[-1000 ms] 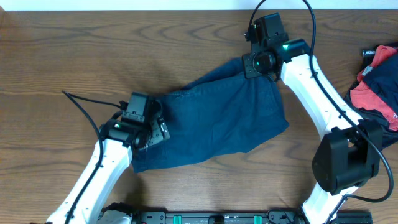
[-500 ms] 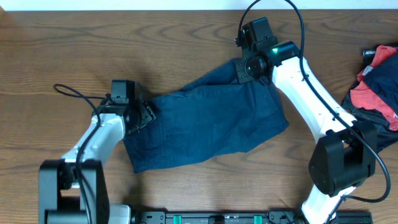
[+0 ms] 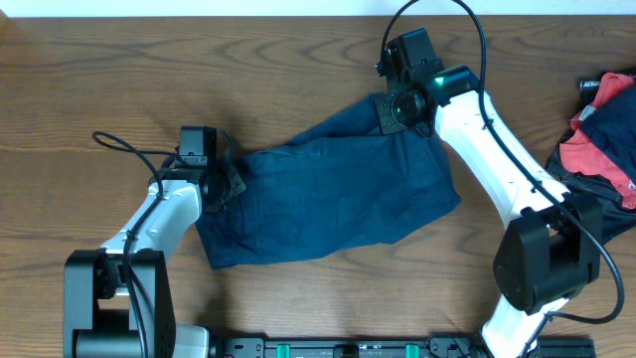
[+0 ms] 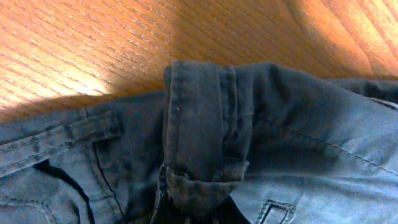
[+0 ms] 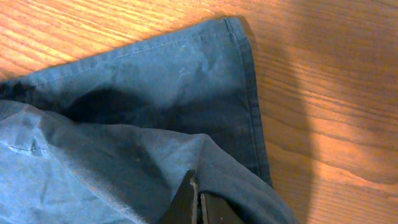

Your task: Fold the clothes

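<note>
The clothes (image 3: 338, 194), dark navy shorts, lie spread and rumpled across the middle of the wooden table. My left gripper (image 3: 231, 185) sits at their left edge. In the left wrist view it (image 4: 199, 215) is shut on a bunched fold of the stitched band (image 4: 199, 124). My right gripper (image 3: 397, 111) is at the shorts' far right corner. In the right wrist view its dark fingers (image 5: 186, 202) are pressed together with a ridge of the blue cloth (image 5: 155, 81) pinched between them, and a stitched hem (image 5: 252, 93) runs along the bare wood beyond.
A heap of red and dark garments (image 3: 606, 129) lies at the table's right edge. A thin black cable (image 3: 129, 149) loops out left of my left arm. A dark rail (image 3: 348, 348) runs along the front edge.
My left arm lowered at the shorts' left edge and its jaws closed on the fabric there. The right arm shifted slightly left, still gripping.
</note>
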Action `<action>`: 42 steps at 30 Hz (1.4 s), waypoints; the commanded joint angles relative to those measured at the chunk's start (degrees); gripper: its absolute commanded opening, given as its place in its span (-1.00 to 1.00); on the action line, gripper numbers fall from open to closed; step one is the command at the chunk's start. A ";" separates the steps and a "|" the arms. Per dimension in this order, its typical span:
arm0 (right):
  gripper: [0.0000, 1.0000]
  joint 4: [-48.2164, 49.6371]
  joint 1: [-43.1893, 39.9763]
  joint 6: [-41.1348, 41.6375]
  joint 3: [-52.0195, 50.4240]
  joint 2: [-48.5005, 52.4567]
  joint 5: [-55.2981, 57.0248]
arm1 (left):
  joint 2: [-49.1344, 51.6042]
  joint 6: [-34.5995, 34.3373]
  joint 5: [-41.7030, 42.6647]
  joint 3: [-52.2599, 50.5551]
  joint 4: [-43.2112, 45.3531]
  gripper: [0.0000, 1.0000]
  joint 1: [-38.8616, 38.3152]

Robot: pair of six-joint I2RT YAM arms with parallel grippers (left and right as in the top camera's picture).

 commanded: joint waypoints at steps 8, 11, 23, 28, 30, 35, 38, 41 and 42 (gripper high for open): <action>-0.98 0.85 -0.35 -0.37 0.79 -0.39 2.12 | -12.22 -1.75 -3.78 -0.09 -6.64 -0.88 0.24; -0.98 1.27 -1.27 -0.37 0.79 -0.39 1.88 | -17.57 -2.08 -5.05 -0.09 -12.35 -0.88 0.24; -0.98 2.54 -3.96 -0.42 0.79 -0.35 1.86 | -23.02 -5.05 -5.92 -0.22 -27.39 -0.87 -0.68; -0.98 4.11 -4.02 -1.95 0.79 -0.33 -0.63 | -23.02 -6.67 -6.23 -0.31 -27.85 -0.88 -3.08; -0.98 4.68 -3.87 -1.90 0.79 -0.24 -0.76 | -23.02 -8.55 -7.02 -0.37 -28.48 -0.88 -4.37; -0.98 6.95 -3.28 -1.97 0.79 1.33 -1.40 | -23.02 -10.75 -7.54 -1.42 -28.83 -0.88 -7.41; -0.98 8.59 -2.56 -1.99 0.79 3.32 -1.64 | -23.02 -12.33 -9.44 -2.73 -28.83 -0.88 -8.96; -0.98 10.10 -1.70 -3.78 0.79 5.46 -3.19 | -23.02 -12.83 -9.57 -3.69 -28.81 -0.88 -9.92; -0.98 10.67 -1.36 -4.09 0.79 6.12 -3.52 | -23.02 -13.44 -9.62 -3.87 -28.85 -0.88 -10.14</action>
